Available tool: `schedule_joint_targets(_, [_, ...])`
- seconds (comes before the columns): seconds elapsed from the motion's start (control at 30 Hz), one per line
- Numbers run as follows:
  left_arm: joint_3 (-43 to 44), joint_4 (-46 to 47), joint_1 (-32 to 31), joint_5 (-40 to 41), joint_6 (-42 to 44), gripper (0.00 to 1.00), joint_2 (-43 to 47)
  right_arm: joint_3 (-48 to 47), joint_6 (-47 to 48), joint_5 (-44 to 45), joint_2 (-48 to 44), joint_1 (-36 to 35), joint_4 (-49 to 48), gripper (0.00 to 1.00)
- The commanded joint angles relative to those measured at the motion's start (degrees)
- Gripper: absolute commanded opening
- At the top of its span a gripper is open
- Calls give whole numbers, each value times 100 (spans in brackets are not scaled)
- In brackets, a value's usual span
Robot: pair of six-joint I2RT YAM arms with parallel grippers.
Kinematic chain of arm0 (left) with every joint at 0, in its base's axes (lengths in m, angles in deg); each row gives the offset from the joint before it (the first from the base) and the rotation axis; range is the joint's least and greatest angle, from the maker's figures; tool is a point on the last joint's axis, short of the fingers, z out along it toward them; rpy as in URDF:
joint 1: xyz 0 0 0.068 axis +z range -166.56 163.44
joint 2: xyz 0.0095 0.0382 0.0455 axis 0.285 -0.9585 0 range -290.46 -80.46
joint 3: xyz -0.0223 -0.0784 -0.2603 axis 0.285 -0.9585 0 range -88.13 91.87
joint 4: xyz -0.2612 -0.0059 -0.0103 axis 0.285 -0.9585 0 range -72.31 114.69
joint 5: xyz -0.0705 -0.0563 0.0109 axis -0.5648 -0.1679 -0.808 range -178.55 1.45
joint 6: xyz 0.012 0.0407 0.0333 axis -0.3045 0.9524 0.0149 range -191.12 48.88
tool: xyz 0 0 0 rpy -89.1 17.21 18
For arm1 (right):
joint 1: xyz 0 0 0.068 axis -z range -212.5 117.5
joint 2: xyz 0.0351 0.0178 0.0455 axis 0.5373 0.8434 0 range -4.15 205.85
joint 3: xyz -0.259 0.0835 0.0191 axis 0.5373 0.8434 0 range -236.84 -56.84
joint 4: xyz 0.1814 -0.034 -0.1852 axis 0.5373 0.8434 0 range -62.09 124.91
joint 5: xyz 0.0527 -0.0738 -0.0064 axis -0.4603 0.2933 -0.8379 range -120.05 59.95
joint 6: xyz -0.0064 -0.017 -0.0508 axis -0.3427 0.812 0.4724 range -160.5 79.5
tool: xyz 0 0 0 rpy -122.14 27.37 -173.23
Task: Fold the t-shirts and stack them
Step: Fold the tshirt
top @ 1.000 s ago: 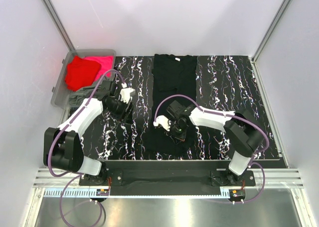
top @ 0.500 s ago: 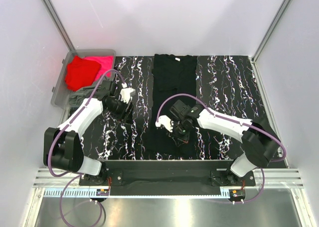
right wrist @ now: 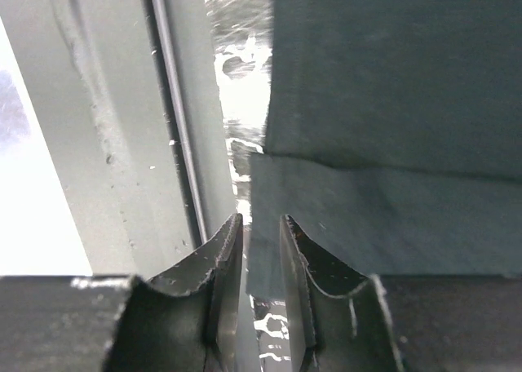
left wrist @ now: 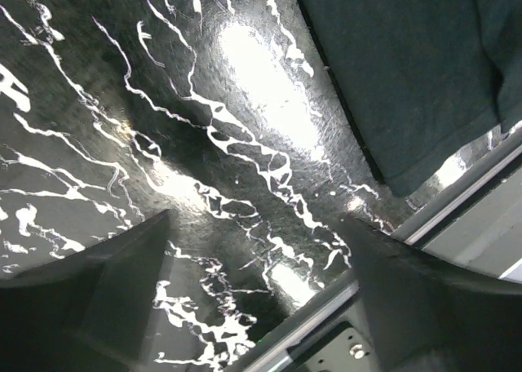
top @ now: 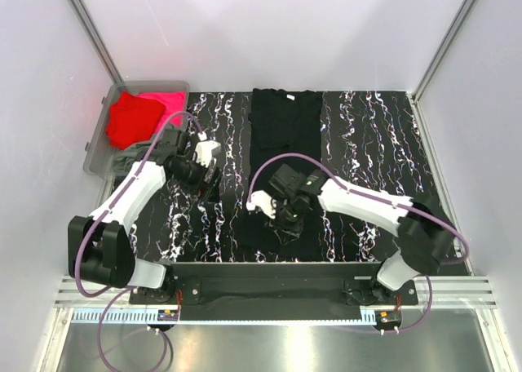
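A black t-shirt [top: 285, 135] lies flat lengthwise in the middle of the marbled table, collar at the far side. My right gripper [top: 287, 220] hovers over its near right part. In the right wrist view the gripper [right wrist: 257, 235] has its jaws a narrow gap apart over the shirt's [right wrist: 391, 103] hem corner, gripping nothing. My left gripper [top: 210, 188] is left of the shirt. In the left wrist view it [left wrist: 257, 245] is wide open and empty above bare table, the shirt's corner [left wrist: 408, 78] at the upper right. Red [top: 130, 117], pink [top: 167, 103] and grey-green [top: 130, 156] shirts lie in a bin.
The grey plastic bin [top: 96, 143] stands at the table's far left. A metal rail [top: 277, 267] runs along the table's near edge, close to the shirt's hem. White walls enclose the table on three sides.
My right gripper has shifted a little left and nearer over the shirt's near part. My left arm has barely moved. The shirt lies as before.
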Motion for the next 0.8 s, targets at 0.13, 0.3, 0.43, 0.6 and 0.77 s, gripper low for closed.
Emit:
schedule_joint_targets(0.13, [915,-97,-105,-1316,-668,99,-65,614,-609,983,-1674,987,-680,41])
schedule_joint_targets(0.3, [978,-167,-755,-1117,-530,99,-337,1108,-838,1538,-1922,1946,-1183,59])
schedule_joint_targets(0.43, [873,-325,-2315,188,33,98,-522,731,-1355,1240,-1195,2640,-1192,59])
schedule_joint_targets(0.6, [758,-115,-3971,1712,964,90,-881,116,-1568,940,-490,3378,-1201,58])
schedule_joint_targets(0.77, [1056,-71,-4711,1680,1098,77,-1295,-254,-1445,800,64,4117,-1236,57])
